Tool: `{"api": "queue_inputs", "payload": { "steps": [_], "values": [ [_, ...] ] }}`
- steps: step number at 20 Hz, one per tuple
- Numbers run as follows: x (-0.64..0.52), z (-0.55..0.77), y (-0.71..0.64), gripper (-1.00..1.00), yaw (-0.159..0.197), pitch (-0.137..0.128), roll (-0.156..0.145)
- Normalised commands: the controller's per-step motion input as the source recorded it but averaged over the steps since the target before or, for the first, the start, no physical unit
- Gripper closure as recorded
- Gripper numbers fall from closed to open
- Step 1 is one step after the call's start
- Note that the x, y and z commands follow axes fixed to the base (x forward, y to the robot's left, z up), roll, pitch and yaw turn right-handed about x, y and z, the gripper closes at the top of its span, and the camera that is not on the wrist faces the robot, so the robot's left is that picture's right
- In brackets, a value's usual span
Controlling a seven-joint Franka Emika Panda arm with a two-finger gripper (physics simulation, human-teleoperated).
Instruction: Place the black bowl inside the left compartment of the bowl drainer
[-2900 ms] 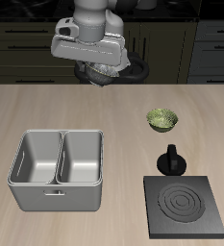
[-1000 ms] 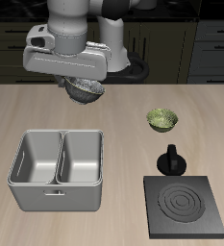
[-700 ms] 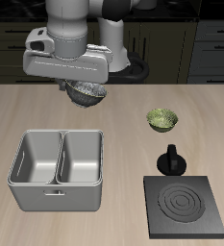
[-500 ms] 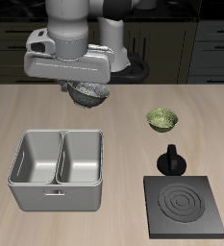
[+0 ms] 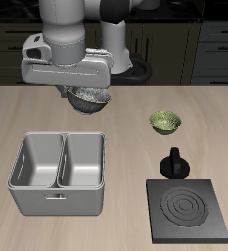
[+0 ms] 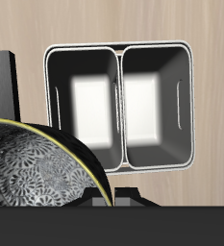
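My gripper (image 5: 88,91) hangs above the table behind the bowl drainer (image 5: 59,204), shut on the black bowl (image 5: 89,98). The bowl is tilted, showing its speckled grey-white inside (image 6: 37,171) close up in the wrist view. It is held well above the drainer's rim, over the table just behind the well beside the left compartment (image 5: 36,163). In the wrist view the grey drainer (image 6: 118,48) shows both wells from above, including the left compartment (image 6: 158,101). Both wells hold nothing.
A green bowl (image 5: 164,122) sits on the table farther back than the black stove plate (image 5: 188,210). A small black knobbed object (image 5: 173,162) stands just behind the stove. Dark cabinets line the back.
Since 2.9 s ago the gripper has carried the bowl sideways toward the drainer's side. Over the last second it has sunk slightly and come a little nearer the drainer.
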Motion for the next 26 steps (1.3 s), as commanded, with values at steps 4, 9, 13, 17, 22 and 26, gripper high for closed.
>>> {"api": "queue_inputs", "payload": {
  "steps": [4, 9, 13, 17, 22, 26],
  "values": [
    [0.07, -0.17, -0.12, 1.00, 0.002, 0.023, -0.021],
    [0.09, -0.23, -0.06, 1.00, -0.007, 0.034, -0.002],
    [0.04, -0.15, -0.02, 1.00, 0.004, 0.019, 0.000],
    [0.01, -0.17, -0.01, 1.00, -0.013, 0.023, 0.005],
    [0.01, -0.13, -0.05, 1.00, 0.003, 0.014, -0.016],
    [0.00, -0.10, -0.04, 1.00, -0.018, 0.018, 0.007]
  ]
}}
